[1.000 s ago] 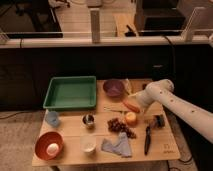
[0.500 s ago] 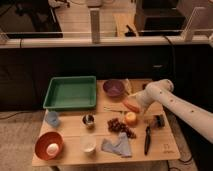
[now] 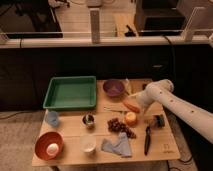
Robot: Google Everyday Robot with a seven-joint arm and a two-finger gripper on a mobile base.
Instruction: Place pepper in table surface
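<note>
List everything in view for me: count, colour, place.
table surface: one, pale wood, under everything
tray: one, green, back left
purple bowl: one, back centre
pepper: one, orange-red, right of centre
round fruit: one, orange, in front of pepper
grapes: one bunch, dark, centre
metal cup: one, silvery, left of grapes
blue cup: one, left edge
orange bowl: one, front left
white cup: one, front
cloth: one, blue, front centre
utensil: one, black, front right
arm: one, white, from right
gripper: one, at the pepper

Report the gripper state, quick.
Gripper: right beside the pepper, over the table surface; it is open; whether it is holding the pepper cannot be told.
</note>
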